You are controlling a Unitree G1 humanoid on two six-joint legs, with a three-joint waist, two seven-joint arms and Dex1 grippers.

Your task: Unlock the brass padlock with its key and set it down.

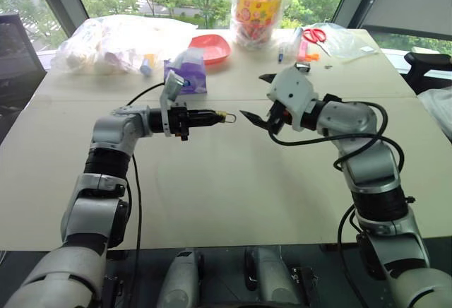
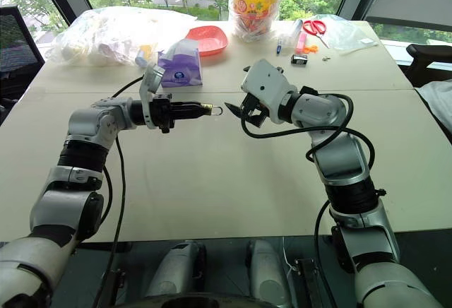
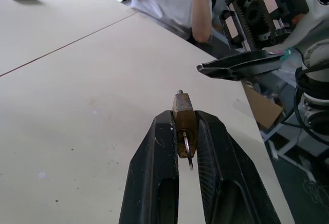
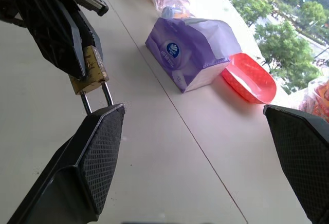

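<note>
Mid-frame, the left gripper [image 1: 215, 118] is clamping the brass padlock [image 1: 227, 118]; the right gripper [image 1: 256, 98] is gaping empty beside it. Key [image 3: 187, 149] seemingly seated; setting down remains.

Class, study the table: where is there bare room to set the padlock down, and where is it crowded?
Bare tabletop runs from under both grippers to the near edge, between the two arms. The brass padlock, held in the left gripper, hangs above it. The far edge is crowded: purple tissue pack, red dish, plastic bags, snack jar, scissors.
</note>
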